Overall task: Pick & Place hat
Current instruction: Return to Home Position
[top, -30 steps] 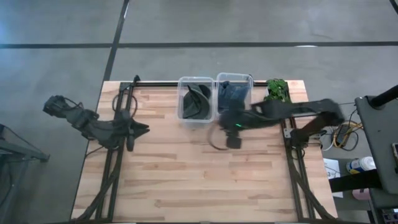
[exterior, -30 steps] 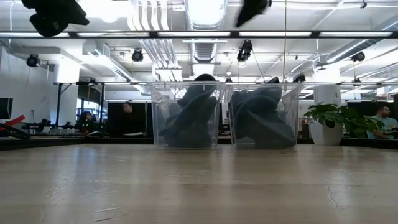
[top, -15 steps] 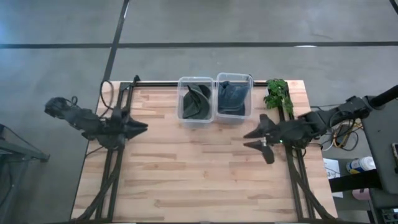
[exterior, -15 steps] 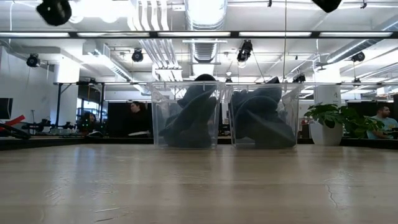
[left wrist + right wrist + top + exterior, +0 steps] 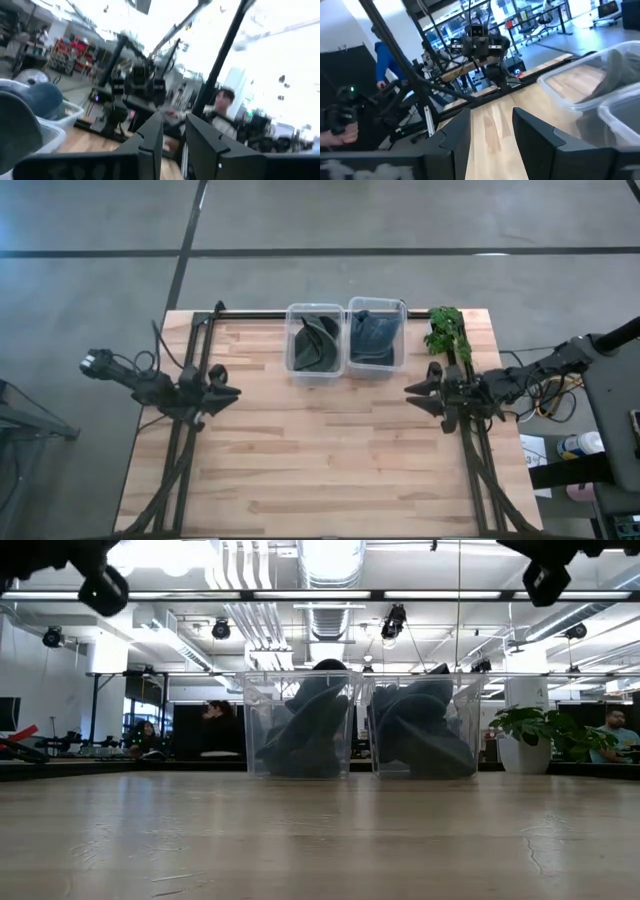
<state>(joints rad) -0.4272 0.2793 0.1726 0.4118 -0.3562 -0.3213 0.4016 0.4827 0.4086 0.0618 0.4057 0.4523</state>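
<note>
Clear plastic bin, floppy black cap

Wood table: plank top, on grey floor. Potted plant: green, leafy, at table's far right corner. Dark floor stripe: runs past table's far edge. Room beyond table: person toward left, second person toward right, ceiling lights overhead.
</note>
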